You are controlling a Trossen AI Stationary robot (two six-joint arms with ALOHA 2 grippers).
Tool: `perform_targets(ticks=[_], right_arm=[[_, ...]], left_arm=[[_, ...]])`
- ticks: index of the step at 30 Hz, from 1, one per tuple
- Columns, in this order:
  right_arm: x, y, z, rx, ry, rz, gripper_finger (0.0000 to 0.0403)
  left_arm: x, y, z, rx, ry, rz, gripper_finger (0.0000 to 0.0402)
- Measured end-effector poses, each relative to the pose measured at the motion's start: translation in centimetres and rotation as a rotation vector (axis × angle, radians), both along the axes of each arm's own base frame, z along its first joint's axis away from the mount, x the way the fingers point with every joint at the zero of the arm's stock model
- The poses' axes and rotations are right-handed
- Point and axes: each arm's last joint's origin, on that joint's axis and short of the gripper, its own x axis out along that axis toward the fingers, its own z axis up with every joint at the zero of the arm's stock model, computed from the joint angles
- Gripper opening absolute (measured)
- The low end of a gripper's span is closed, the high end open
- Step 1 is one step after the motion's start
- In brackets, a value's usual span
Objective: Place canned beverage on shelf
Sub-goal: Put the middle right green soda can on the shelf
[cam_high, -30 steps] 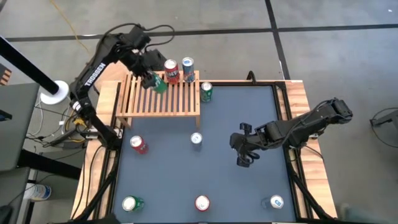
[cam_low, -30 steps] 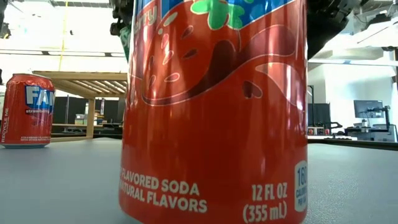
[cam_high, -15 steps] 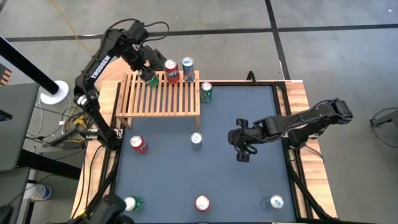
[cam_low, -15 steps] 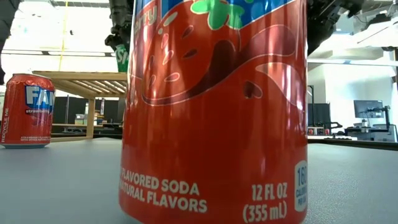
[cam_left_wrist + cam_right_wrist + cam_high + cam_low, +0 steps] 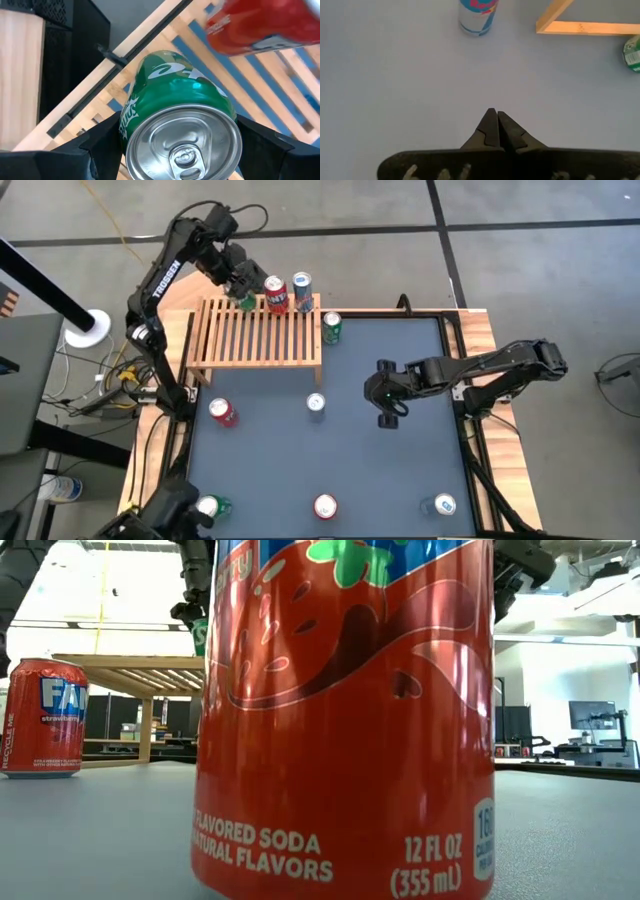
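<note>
A: Where is the green can (image 5: 180, 125)?

B: Clamped between the fingers of the left gripper (image 5: 241, 298), at the far edge of the slatted shelf (image 5: 255, 340), toward its left end. Whether it rests on the slats or hangs just above them I cannot tell. In the left wrist view its top faces the camera, with a dark finger pressed to each side.

A: What crowds it?

B: A red can (image 5: 275, 295) stands just beside it on the same far edge, then a blue can (image 5: 302, 290). The rest of the slats are bare, right up to the near edge.

A: And the right gripper (image 5: 385, 395)?

B: Fingers pinched together on nothing, over open dark surface (image 5: 380, 470) in the middle. A blue-and-silver can (image 5: 316, 404) stands near it, a green can (image 5: 332, 327) by the shelf's right end, both apart from it.

A: The edges?

B: A red can (image 5: 222, 411) stands near the left edge, and three cans line the near edge: green (image 5: 210, 507), red (image 5: 325, 506) and blue (image 5: 444, 505).
</note>
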Motion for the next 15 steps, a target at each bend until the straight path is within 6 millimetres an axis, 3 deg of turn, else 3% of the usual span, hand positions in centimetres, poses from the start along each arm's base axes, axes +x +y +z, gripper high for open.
perform_targets(ticks=[10, 15], right_arm=[[0.1, -0.8, 0.0, -0.011, -0.003, -0.004, 0.0000], [0.2, -0.8, 0.1, -0.019, -0.011, 0.010, 0.0000]], left_arm=[[-0.1, -3.1, 2.3, 0.039, -0.069, 0.011, 0.0289], [0.9, -5.0, 1.5, -0.003, -0.052, -0.035, 0.0289]])
